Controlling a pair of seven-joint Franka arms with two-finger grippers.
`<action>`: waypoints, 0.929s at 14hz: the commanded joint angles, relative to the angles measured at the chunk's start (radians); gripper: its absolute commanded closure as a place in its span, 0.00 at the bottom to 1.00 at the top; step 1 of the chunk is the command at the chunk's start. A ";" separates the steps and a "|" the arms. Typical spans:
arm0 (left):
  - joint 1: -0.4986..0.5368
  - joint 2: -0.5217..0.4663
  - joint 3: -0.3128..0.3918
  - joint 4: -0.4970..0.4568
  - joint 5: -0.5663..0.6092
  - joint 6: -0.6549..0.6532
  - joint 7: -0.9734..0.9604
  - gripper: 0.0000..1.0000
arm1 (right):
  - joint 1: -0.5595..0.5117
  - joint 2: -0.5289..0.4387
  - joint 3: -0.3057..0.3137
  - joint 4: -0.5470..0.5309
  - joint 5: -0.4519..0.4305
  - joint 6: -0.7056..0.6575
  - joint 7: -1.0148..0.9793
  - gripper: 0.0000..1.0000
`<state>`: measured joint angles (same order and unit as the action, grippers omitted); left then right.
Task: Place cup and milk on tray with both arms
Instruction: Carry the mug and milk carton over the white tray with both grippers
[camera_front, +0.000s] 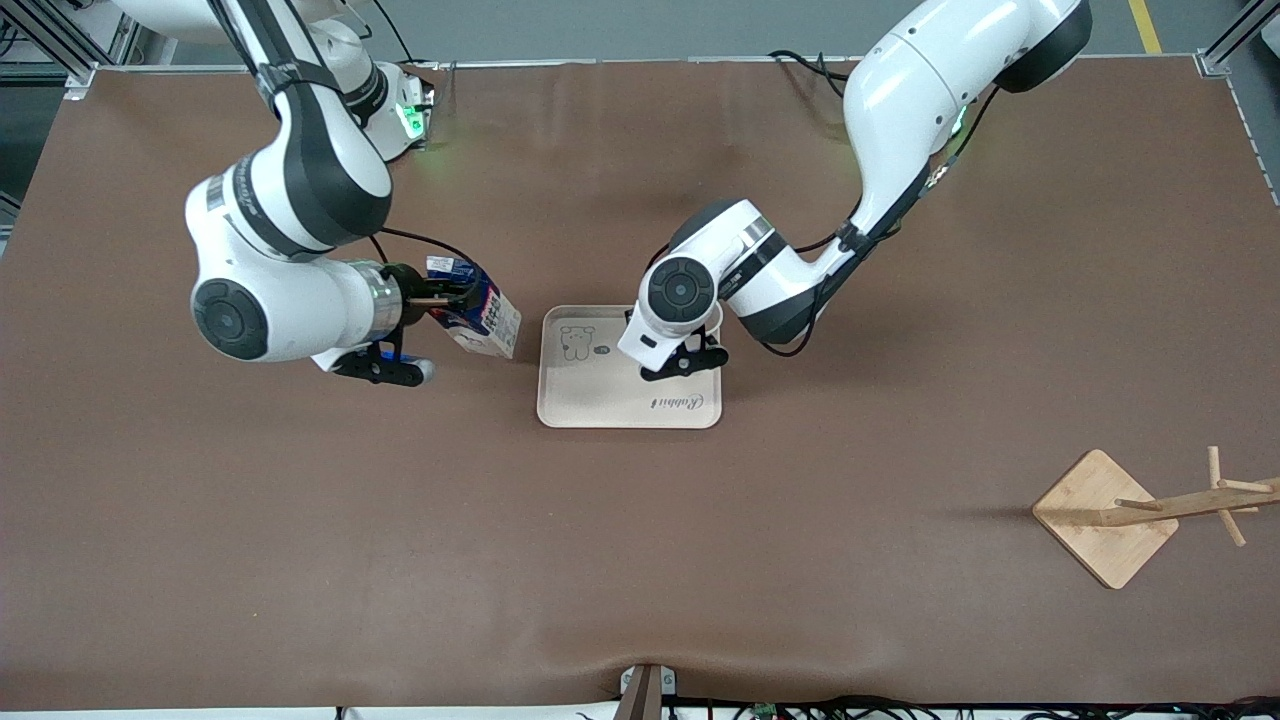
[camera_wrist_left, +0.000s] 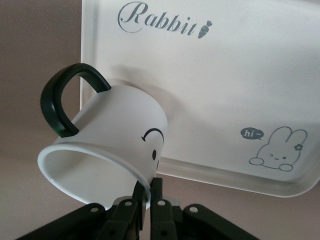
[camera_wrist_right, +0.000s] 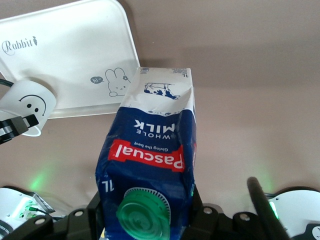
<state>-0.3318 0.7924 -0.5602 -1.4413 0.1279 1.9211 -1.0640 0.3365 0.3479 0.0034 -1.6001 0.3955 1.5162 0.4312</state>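
Note:
My left gripper is shut on the rim of the white smiley cup. It holds the cup tilted over the edge of the cream tray, at the tray's end toward the left arm; I cannot tell if the cup touches it. In the front view the left wrist hides most of the cup above the tray. My right gripper is shut on the top of the blue milk carton by its green cap. The carton hangs tilted over the table beside the tray, toward the right arm's end.
A wooden stand with pegs lies at the left arm's end of the table, nearer the front camera than the tray. The right wrist view also shows the cup and tray.

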 joint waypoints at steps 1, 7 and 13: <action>-0.019 0.016 0.017 0.050 -0.016 -0.028 -0.017 1.00 | 0.027 0.011 -0.008 0.037 0.034 0.002 0.023 0.78; -0.029 0.014 0.048 0.087 -0.001 -0.027 0.034 0.00 | 0.094 0.055 -0.010 0.037 0.056 0.070 0.026 0.76; -0.009 -0.070 0.049 0.101 0.001 -0.108 0.038 0.00 | 0.148 0.106 -0.010 0.037 0.056 0.147 0.035 0.76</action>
<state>-0.3432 0.7770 -0.5279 -1.3447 0.1268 1.8760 -1.0387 0.4641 0.4288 0.0032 -1.5894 0.4305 1.6539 0.4481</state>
